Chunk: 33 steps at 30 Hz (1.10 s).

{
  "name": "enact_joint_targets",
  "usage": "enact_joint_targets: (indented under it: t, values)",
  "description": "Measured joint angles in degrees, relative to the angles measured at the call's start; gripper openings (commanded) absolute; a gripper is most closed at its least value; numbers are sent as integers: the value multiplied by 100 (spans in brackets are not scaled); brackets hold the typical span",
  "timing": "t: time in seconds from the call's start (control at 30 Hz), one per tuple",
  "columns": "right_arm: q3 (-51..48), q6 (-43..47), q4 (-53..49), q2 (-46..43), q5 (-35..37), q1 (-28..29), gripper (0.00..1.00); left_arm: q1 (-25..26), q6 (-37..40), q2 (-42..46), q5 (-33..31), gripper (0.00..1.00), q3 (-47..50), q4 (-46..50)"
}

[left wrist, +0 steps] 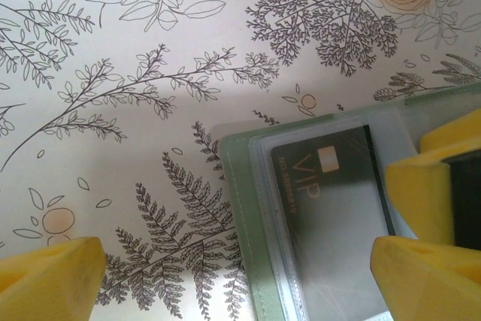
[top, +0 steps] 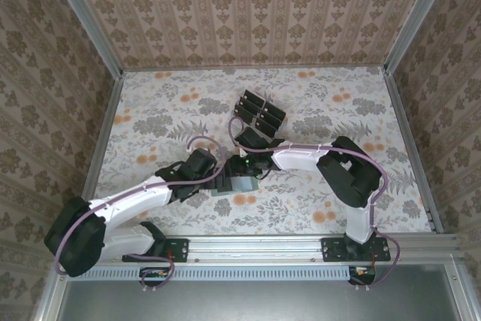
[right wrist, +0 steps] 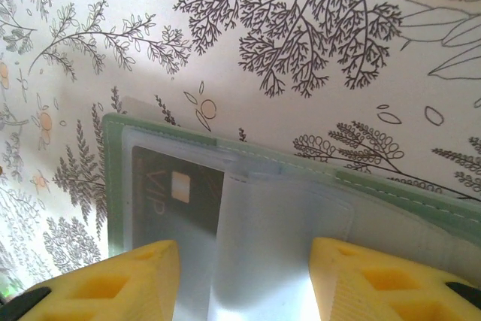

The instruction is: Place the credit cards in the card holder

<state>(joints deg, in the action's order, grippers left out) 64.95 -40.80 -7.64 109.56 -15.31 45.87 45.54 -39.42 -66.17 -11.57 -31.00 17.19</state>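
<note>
On the flowery counter (left wrist: pixel 150 73), the flat grey-green card holder (left wrist: pixel 240 216) keeps a thin dark card (left wrist: pixel 338 216) just inside its edge, with bare counter beside it. The left jaws are spread wide, the right jaws half open.

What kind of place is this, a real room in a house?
Probably not a house: it looks like a robot test booth dressed up like one. The wallpapered walls sit in a bare metal frame, and the left arm and right arm are bolted at the edge of a flowery table cover.

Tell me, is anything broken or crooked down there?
Nothing looks broken, spilled or crooked. The dark card lies straight inside the green card holder, which rests flat on the flowery table.
</note>
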Motion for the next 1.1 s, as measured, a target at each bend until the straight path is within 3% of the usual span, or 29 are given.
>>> enact_joint_targets:
  t: [0.5, 1.1]
  values:
    - [-157, -581, 409, 0, -188, -52, 56, 780, 2, 396, -304, 100, 415, -542]
    - [-308, -741, 619, -72, -216, -101, 57, 881, 302, -892, -337, 100, -76, -1047]
